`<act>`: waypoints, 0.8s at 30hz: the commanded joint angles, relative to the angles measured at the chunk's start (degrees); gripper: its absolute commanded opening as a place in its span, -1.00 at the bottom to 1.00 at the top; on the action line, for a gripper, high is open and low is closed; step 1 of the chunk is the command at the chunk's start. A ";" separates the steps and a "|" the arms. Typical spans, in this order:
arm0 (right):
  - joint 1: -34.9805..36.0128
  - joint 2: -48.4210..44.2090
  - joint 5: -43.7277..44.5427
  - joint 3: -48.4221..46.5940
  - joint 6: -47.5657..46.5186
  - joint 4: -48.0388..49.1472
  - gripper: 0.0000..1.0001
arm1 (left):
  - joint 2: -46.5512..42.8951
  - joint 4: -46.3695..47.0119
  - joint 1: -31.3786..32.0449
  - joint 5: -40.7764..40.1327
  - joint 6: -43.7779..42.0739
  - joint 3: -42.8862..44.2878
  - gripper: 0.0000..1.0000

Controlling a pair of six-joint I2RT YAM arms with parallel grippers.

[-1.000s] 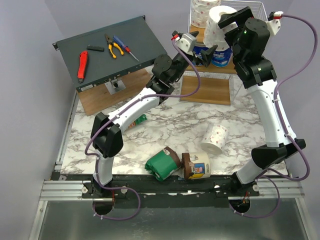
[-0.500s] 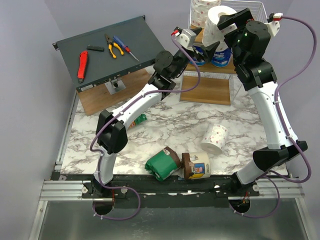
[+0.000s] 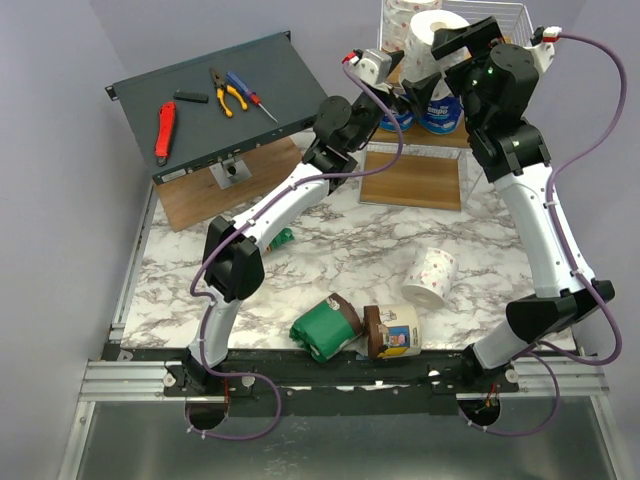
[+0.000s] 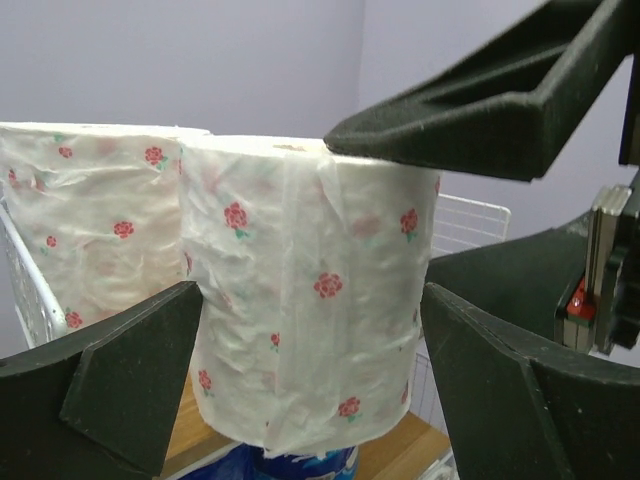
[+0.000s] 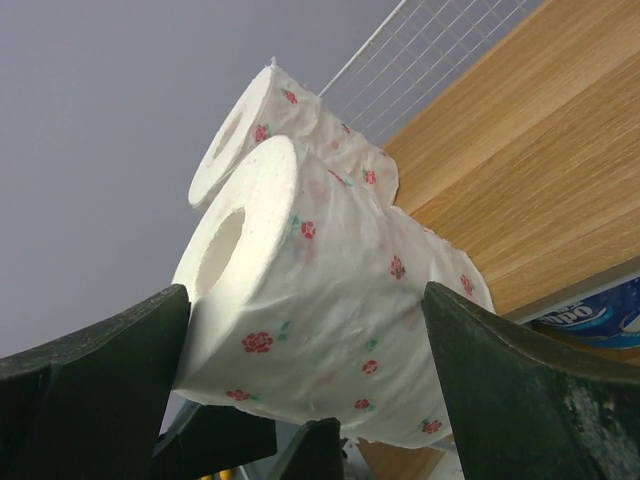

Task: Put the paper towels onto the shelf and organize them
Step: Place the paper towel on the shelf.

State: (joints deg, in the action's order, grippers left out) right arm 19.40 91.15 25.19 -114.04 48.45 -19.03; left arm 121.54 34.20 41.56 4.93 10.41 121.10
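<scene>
A white paper towel roll with pink speckles (image 3: 428,48) is at the front of the shelf's (image 3: 505,14) wire-sided top tier. My right gripper (image 3: 445,45) is open around it end to end (image 5: 306,295). My left gripper (image 3: 405,82) has come in from the left. Its open fingers stand at the roll's two sides (image 4: 310,300), about touching. A second speckled roll (image 4: 90,230) sits in the top tier behind. Blue-and-white rolls (image 3: 440,110) stand on the middle board. On the table lie a speckled roll (image 3: 430,278), a green one (image 3: 325,328) and a cream-and-brown one (image 3: 392,332).
A dark grey slanted panel (image 3: 200,75) at the back left carries pliers (image 3: 228,95), a red tool (image 3: 163,130) and a screwdriver. A small green bottle (image 3: 278,240) lies under my left arm. The shelf's bottom board (image 3: 415,180) rests at table level.
My left gripper has moved a little right to the roll, its jaws narrowing a little. The right gripper has shifted the roll slightly.
</scene>
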 commanded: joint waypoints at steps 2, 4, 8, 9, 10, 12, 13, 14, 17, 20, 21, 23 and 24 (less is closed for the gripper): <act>0.01 -2.54 -1.19 2.86 0.78 1.35 1.00 | 2.08 0.77 -0.25 -2.34 3.71 3.75 0.87; 0.00 -3.65 -1.13 3.93 0.47 2.58 1.00 | 2.18 0.76 -0.25 -2.30 3.99 3.97 0.86; -0.01 -5.10 -0.67 4.53 -0.20 3.53 1.00 | 1.91 0.31 -0.21 -2.27 3.39 3.90 0.86; 0.00 -5.44 -0.46 4.66 -0.28 3.55 1.00 | 1.80 0.19 -0.24 -2.23 3.22 3.85 0.86; 0.00 -5.75 -0.28 4.90 -0.39 3.66 1.00 | 1.65 0.16 -0.27 -2.20 3.06 3.88 0.86; 0.03 -6.46 -0.12 5.57 -0.69 4.21 1.00 | 1.60 0.34 -0.27 -2.10 3.03 3.97 0.86; -0.07 -6.79 0.10 5.86 -0.85 4.34 1.00 | 1.67 0.43 -0.34 -2.04 3.15 4.01 0.86; 0.01 -7.07 0.19 6.00 -1.03 4.41 1.00 | 1.57 0.43 -0.34 -2.03 3.08 4.06 0.86; -0.06 -8.34 0.71 6.66 -1.66 4.60 1.00 | 1.26 0.00 -0.30 -1.94 3.05 3.56 0.86; 0.02 -10.23 0.57 8.75 -2.63 6.06 1.00 | 0.69 -0.20 -0.36 -1.27 3.63 3.10 0.86; 0.00 -10.95 -0.24 9.42 -3.77 6.78 1.00 | 0.32 -0.73 -0.30 -0.89 4.25 3.18 0.86; 0.01 -12.51 -1.44 11.19 -6.34 8.29 1.00 | -0.74 -2.15 -0.22 1.38 4.96 3.65 0.86; -0.04 -13.30 -1.63 12.26 -7.33 9.08 1.00 | -1.45 -2.96 -0.16 2.34 5.12 3.90 0.86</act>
State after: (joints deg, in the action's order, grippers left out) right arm 19.40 81.19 24.93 -104.60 46.09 -14.17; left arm 122.80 33.71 41.34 3.77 13.80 123.37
